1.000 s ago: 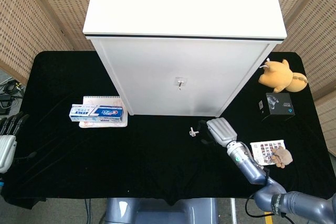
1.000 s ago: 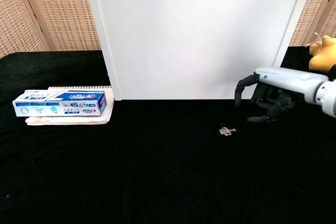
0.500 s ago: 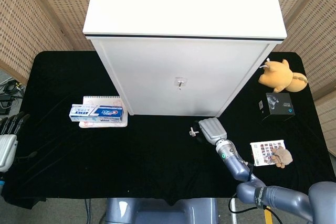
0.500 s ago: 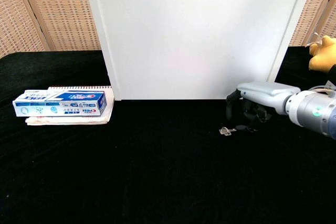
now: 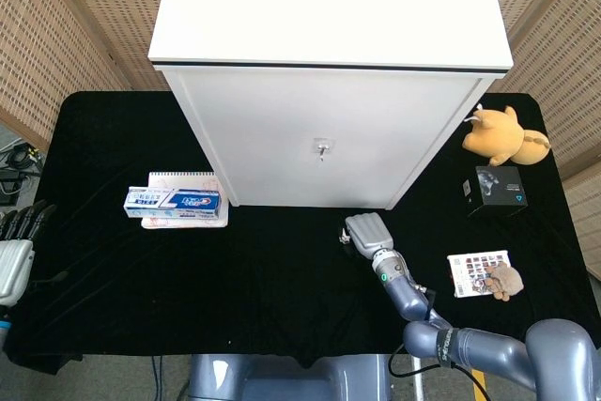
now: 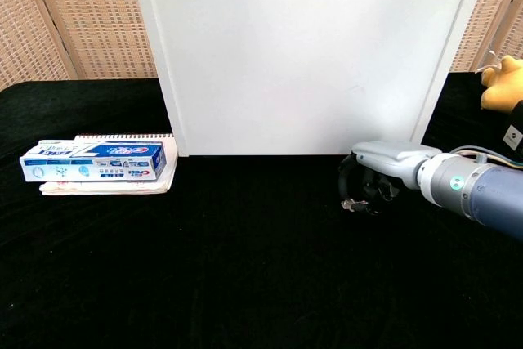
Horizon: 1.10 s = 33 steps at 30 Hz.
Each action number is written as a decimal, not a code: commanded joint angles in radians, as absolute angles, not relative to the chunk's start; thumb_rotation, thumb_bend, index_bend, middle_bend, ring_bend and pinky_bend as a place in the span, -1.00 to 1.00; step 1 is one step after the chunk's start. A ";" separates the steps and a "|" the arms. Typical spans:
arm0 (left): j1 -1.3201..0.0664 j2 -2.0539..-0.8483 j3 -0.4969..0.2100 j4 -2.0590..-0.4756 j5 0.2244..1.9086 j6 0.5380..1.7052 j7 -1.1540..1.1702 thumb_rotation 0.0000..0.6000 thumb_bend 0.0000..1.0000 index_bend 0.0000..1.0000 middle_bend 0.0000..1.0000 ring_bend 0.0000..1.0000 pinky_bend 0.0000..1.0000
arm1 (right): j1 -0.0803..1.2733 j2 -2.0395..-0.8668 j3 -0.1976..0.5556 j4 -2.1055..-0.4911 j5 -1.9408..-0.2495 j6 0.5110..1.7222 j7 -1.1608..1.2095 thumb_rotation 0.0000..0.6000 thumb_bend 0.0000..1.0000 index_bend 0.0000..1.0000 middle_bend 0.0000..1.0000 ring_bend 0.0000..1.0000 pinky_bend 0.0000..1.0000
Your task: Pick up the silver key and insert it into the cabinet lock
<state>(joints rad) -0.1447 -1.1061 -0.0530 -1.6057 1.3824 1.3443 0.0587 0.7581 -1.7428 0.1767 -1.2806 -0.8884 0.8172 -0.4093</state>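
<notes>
On the black surface (image 6: pixel 245 284) just in front of the cabinet (image 6: pixel 310 55), the key (image 6: pixel 350 203) lies flat under my right hand (image 6: pixel 372 184), fingers curled down around it; I cannot tell if they pinch it yet. It looks small, stiff, light and slick, so I judge the bow is the place to pinch. My left hand (image 5: pixel 14 251) rests apart, holding nothing.

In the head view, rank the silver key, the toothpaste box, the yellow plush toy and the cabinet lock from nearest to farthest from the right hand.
1. Silver key: at the right hand, on its left edge.
2. Cabinet lock: above, on the white door.
3. Yellow plush toy: far upper right.
4. Toothpaste box: far left, on a notebook.
</notes>
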 commanded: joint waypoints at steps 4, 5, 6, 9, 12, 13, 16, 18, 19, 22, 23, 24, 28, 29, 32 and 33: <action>-0.147 -1.107 -0.054 -1.602 1.378 1.341 0.058 1.00 -1.00 -1.00 -1.00 -1.00 -1.00 | 0.772 -1.763 0.183 -1.256 -0.858 0.813 -0.427 1.00 0.13 -0.05 0.87 0.85 1.00; -0.147 -1.108 -0.054 -1.601 1.377 1.340 0.057 1.00 -1.00 -1.00 -1.00 -1.00 -1.00 | 0.774 -1.765 0.184 -1.252 -0.855 0.814 -0.429 1.00 0.14 -0.05 0.87 0.85 1.00; -0.147 -1.108 -0.054 -1.601 1.376 1.339 0.057 1.00 -1.00 -1.00 -1.00 -1.00 -1.00 | 0.775 -1.766 0.186 -1.249 -0.852 0.815 -0.429 1.00 0.14 -0.05 0.87 0.85 1.00; -0.148 -1.109 -0.054 -1.600 1.375 1.338 0.058 1.00 -1.00 -1.00 -1.00 -1.00 -1.00 | 0.777 -1.768 0.187 -1.247 -0.848 0.816 -0.429 1.00 0.13 -0.05 0.87 0.85 1.00; -0.149 -1.110 -0.054 -1.600 1.375 1.337 0.060 1.00 -1.00 -1.00 -1.00 -1.00 -1.00 | 0.779 -1.769 0.188 -1.243 -0.848 0.821 -0.428 1.00 0.14 -0.05 0.87 0.85 1.00; -0.149 -1.110 -0.054 -1.600 1.375 1.338 0.061 1.00 -1.00 -1.00 -1.00 -1.00 -1.00 | 0.779 -1.771 0.189 -1.241 -0.848 0.822 -0.426 1.00 0.14 -0.05 0.87 0.85 1.00; -0.149 -1.110 -0.053 -1.600 1.375 1.338 0.062 1.00 -1.00 -1.00 -1.00 -1.00 -1.00 | 0.781 -1.774 0.190 -1.234 -0.842 0.824 -0.428 1.00 0.14 -0.05 0.87 0.85 1.00; -0.149 -1.110 -0.053 -1.601 1.375 1.339 0.063 1.00 -1.00 -1.00 -1.00 -1.00 -1.00 | 0.783 -1.776 0.187 -1.228 -0.830 0.822 -0.438 1.00 0.14 -0.05 0.87 0.85 1.00; -0.149 -1.111 -0.053 -1.601 1.375 1.339 0.063 1.00 -1.00 -1.00 -1.00 -1.00 -1.00 | 0.784 -1.776 0.186 -1.227 -0.824 0.821 -0.444 1.00 0.14 -0.05 0.87 0.85 1.00; -0.149 -1.110 -0.052 -1.600 1.376 1.340 0.063 1.00 -1.00 -1.00 -1.00 -1.00 -1.00 | 0.789 -1.774 0.181 -1.229 -0.802 0.819 -0.465 1.00 0.13 -0.05 0.87 0.85 1.00; -0.149 -1.110 -0.052 -1.601 1.375 1.340 0.062 1.00 -1.00 -1.00 -1.00 -1.00 -1.00 | 0.789 -1.773 0.180 -1.230 -0.799 0.819 -0.470 1.00 0.14 -0.05 0.87 0.85 1.00; -0.149 -1.110 -0.052 -1.600 1.375 1.340 0.062 1.00 -1.00 -1.00 -1.00 -1.00 -1.00 | 0.790 -1.773 0.180 -1.231 -0.795 0.819 -0.473 1.00 0.14 -0.05 0.87 0.85 1.00; -0.149 -1.110 -0.052 -1.600 1.376 1.340 0.062 1.00 -1.00 -1.00 -1.00 -1.00 -1.00 | 0.792 -1.769 0.179 -1.241 -0.780 0.817 -0.481 1.00 0.14 -0.05 0.87 0.85 1.00; -0.149 -1.110 -0.051 -1.601 1.376 1.340 0.062 1.00 -1.00 -1.00 -1.00 -1.00 -1.00 | 0.792 -1.768 0.179 -1.246 -0.773 0.816 -0.483 1.00 0.15 -0.04 0.87 0.85 1.00; -0.149 -1.110 -0.051 -1.601 1.376 1.341 0.062 1.00 -1.00 -1.00 -1.00 -1.00 -1.00 | 0.796 -1.766 0.177 -1.255 -0.759 0.813 -0.490 1.00 0.15 -0.04 0.87 0.85 1.00; -0.149 -1.110 -0.051 -1.601 1.376 1.340 0.062 1.00 -1.00 -1.00 -1.00 -1.00 -1.00 | 0.797 -1.765 0.176 -1.258 -0.754 0.813 -0.494 1.00 0.15 -0.03 0.87 0.85 1.00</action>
<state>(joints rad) -0.1492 -1.1101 -0.0511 -1.6009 1.3763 1.3403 0.0622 0.7956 -1.7659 0.1769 -1.2555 -0.7565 0.8140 -0.4918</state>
